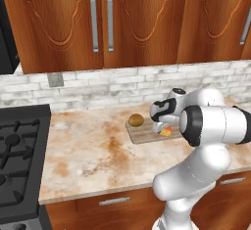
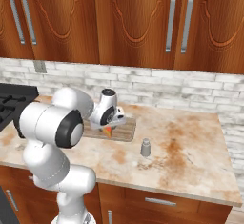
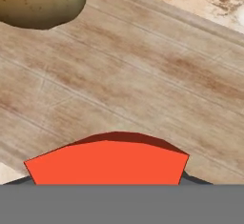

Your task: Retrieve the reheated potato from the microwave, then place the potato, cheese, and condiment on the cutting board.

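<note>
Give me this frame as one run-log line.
potato: on cutting board | cheese: at the fingers, low over board | condiment shaker: on counter, off board | gripper: over board

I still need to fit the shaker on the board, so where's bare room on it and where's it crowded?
On the cutting board, bare wood lies between the potato and the cheese, out to the far edge. The end under the gripper is crowded. The condiment shaker stands on open counter beside the board.
</note>
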Robot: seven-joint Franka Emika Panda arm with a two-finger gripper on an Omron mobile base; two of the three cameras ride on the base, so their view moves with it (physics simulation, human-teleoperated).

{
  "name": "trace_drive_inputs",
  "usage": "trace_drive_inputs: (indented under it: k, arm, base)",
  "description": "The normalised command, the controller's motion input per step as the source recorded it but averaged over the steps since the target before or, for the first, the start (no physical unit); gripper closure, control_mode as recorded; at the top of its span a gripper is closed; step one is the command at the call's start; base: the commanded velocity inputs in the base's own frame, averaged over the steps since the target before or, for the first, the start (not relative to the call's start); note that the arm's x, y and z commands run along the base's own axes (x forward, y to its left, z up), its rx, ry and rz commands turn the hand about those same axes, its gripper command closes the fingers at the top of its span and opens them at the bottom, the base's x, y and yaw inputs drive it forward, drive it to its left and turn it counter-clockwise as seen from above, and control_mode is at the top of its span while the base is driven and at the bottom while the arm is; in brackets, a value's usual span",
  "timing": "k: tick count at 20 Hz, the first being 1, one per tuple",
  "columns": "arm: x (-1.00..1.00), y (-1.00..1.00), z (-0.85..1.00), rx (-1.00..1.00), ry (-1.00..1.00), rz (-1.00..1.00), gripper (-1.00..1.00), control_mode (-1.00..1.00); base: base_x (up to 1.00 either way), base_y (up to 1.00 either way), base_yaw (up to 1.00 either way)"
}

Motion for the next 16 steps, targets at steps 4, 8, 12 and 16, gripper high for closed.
trace_drive_inputs:
  k: [4,8,12,16]
  arm:
    - [0.0,0.01,0.03,0.0,0.0,0.0,1.0,-1.0]
    - [0.05,0.11,0.01,0.0,-0.04,0.0,1.0,-1.0]
    - [0.27,0.16,-0.03,0.0,-0.04,-0.01,1.0,-1.0]
    - [0.31,0.0,-0.11,0.0,0.0,0.0,1.0,-1.0]
  base:
    - [0.0,0.0,0.0]
    - [0.0,0.0,0.0]
    - [0.0,0.0,0.0]
    - [0.0,0.0,0.0]
